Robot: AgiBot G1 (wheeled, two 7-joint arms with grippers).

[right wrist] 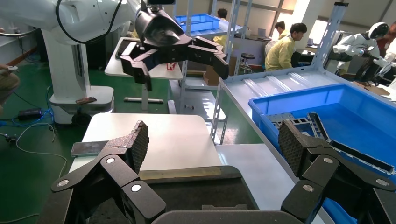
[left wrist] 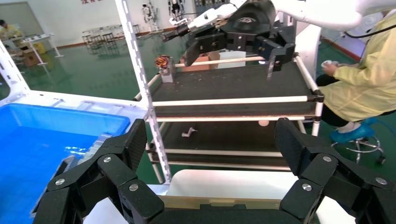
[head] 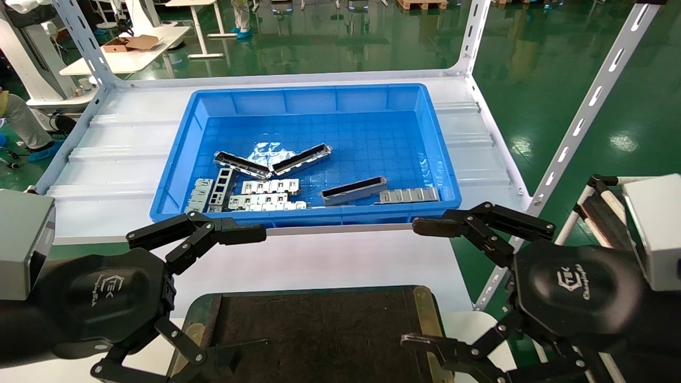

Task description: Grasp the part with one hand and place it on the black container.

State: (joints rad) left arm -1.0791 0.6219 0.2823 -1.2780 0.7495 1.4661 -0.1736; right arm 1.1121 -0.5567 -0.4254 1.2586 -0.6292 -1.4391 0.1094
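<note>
Part (head: pixel 353 191): lies in blue bin (head: pixel 319 96), near its front wall, long axis running left-right, slightly tilted. Your right gripper (head: pixel 433 284), wide open, empty, sits nearer than left gripper (head: pixel 239 290), likewise open; black container (head: pixel 319 324) below both

Factory floor: green epoxy floor (head: pixel 558 64), slotted steel racking (head: pixel 585 111).

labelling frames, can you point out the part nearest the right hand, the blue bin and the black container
part (head: pixel 353 191): head view, middle of its dark slot.
blue bin (head: pixel 314 91): head view, far rim.
black container (head: pixel 319 330): head view, bare black surface.
</note>
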